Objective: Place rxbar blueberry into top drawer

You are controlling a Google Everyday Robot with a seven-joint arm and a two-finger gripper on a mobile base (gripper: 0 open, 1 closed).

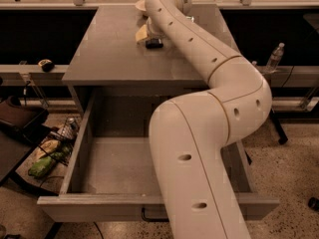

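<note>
The top drawer [82,143] is pulled wide open below the grey counter [109,49]; what shows of its plain floor is bare, and my arm hides its right part. Its black handle [149,216] shows on the front panel. My arm reaches over the drawer to the far side of the counter. My gripper [151,39] is low over the counter there, mostly hidden by the wrist. A small dark flat object [154,44], likely the rxbar blueberry, lies right at the gripper's tip. A pale yellow item [141,34] lies just to its left.
A pale plate or bowl [140,4] sits at the counter's far edge. A water bottle [275,58] stands on the ledge at the right. A wire basket of clutter [52,151] sits on the floor left of the drawer.
</note>
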